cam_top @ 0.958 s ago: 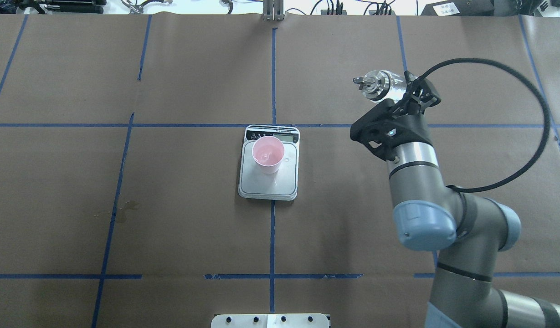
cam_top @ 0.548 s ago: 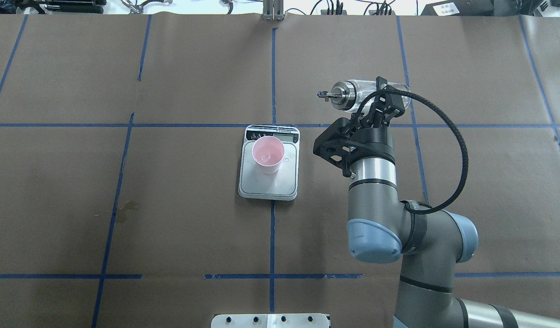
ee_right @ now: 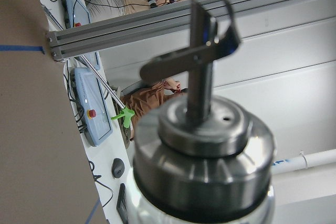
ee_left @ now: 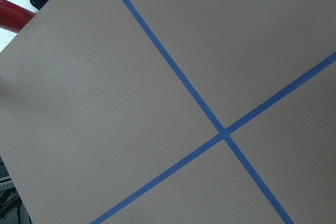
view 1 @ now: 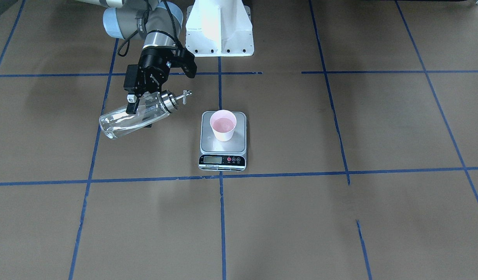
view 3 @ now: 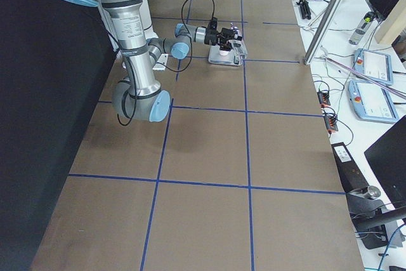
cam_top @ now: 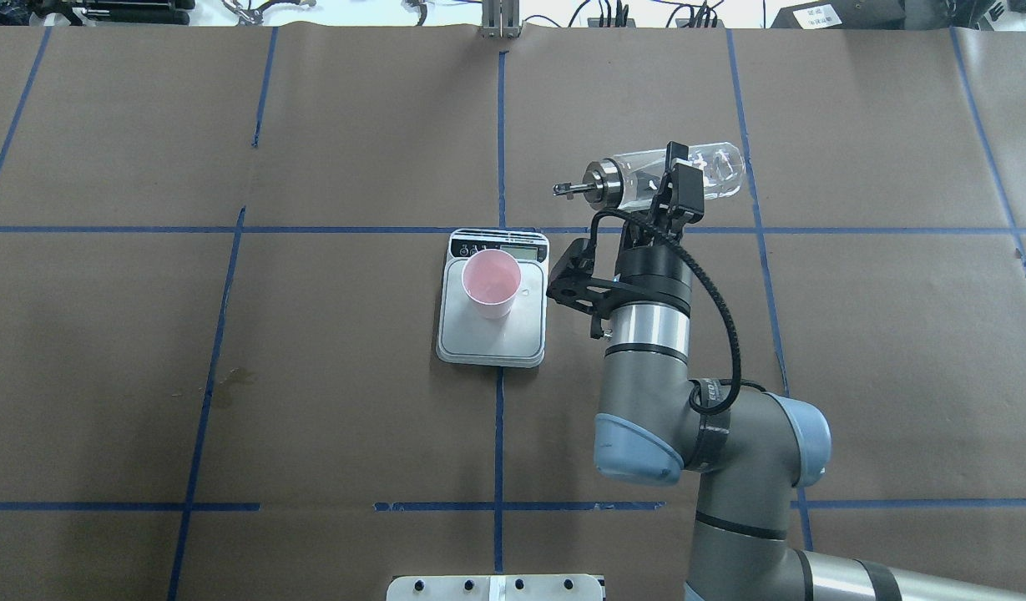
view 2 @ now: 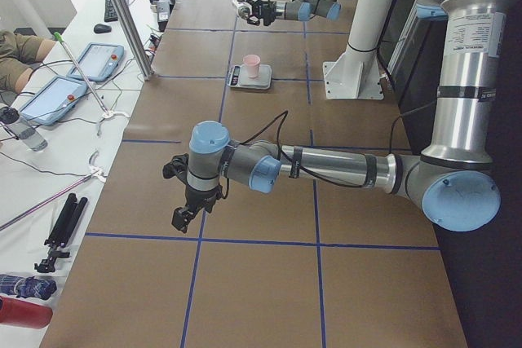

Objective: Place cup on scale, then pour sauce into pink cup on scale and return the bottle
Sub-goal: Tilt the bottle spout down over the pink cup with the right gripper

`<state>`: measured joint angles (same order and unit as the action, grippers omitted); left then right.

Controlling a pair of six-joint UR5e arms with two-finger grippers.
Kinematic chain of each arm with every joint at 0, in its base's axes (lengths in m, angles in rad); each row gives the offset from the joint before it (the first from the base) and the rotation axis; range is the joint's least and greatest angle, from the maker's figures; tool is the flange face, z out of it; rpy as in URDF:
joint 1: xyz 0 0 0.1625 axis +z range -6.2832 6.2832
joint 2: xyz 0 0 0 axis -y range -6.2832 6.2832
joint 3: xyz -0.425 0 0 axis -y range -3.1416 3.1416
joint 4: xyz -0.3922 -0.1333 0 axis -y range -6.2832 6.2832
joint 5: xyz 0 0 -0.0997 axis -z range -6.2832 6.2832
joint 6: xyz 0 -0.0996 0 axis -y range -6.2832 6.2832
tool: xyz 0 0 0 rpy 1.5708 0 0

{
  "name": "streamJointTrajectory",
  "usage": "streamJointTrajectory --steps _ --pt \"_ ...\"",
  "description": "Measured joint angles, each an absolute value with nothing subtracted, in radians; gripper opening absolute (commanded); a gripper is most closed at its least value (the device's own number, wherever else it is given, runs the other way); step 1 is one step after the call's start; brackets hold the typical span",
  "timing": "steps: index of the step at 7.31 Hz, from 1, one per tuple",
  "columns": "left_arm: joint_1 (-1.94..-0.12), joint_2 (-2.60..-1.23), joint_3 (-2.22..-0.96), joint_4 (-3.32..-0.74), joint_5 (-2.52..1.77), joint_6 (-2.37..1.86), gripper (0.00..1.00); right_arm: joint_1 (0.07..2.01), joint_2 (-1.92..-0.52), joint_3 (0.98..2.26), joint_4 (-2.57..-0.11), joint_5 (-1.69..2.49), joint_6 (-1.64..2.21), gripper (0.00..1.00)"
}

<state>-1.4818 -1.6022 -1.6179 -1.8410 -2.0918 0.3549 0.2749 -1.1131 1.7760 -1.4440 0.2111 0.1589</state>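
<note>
One bottle lies sideways, clamped in the right gripper; one pink cup stands on one scale, contents unclear.

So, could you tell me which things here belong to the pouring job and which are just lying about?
Job: cup, scale, bottle, held in the right gripper.
Lying about: tablets, tripod, beside the table.

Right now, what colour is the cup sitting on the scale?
Pale pink, inside and out; the cup shows best in the front-facing view, on the scale.
</note>
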Motion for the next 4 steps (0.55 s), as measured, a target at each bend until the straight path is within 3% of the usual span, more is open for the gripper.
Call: streamJointTrajectory --steps 4 --pt "-1.481 -1.613 -1.592 -1.837 -2.092 0.354 1.0 0.261 -1.046 1.63 -1.453 0.14 0.146 0.0"
